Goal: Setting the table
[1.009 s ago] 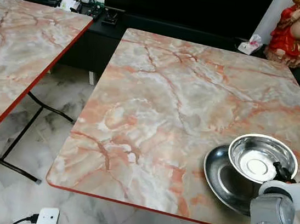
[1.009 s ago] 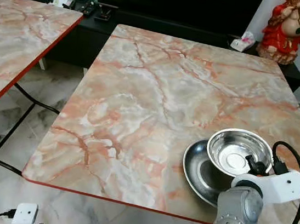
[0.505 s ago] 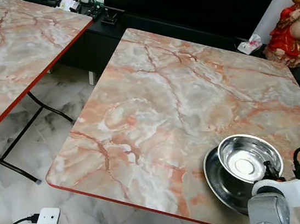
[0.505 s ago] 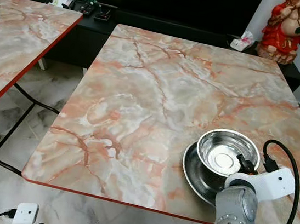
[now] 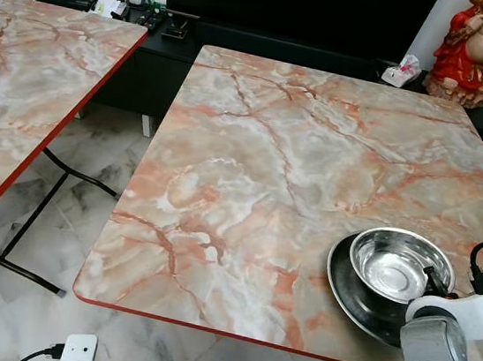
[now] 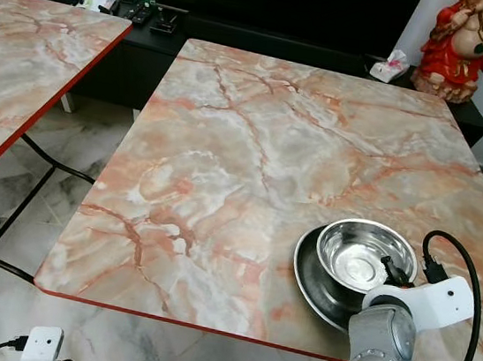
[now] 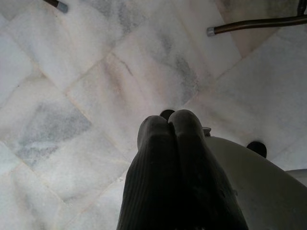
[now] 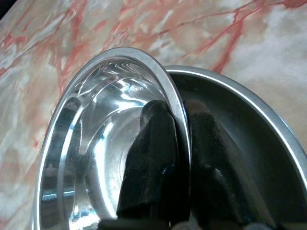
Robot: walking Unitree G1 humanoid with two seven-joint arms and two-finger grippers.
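A shiny steel bowl (image 5: pixel 395 265) is held just above a wider steel plate (image 5: pixel 347 292) near the front right corner of the marble table (image 5: pixel 254 155). My right gripper (image 8: pixel 178 108) is shut on the bowl's right rim, with one finger (image 8: pixel 153 139) inside the bowl and the other finger (image 8: pixel 206 143) outside it, over the plate (image 8: pixel 249 124). In the eye views the right gripper (image 5: pixel 435 279) reaches in from the right, its silver wrist below it. My left gripper (image 7: pixel 168 120) hangs shut over the marble floor with nothing in it.
A second marble table (image 5: pixel 24 72) stands to the left, with a floor gap between the two. A black TV console (image 5: pixel 242 43) and a red statue (image 5: pixel 480 47) stand beyond the far edge. The white piece above the floor is part of my left arm.
The right gripper has carried the bowl leftwards and down, from above the plate's right side to just above the plate. The left arm has not moved.
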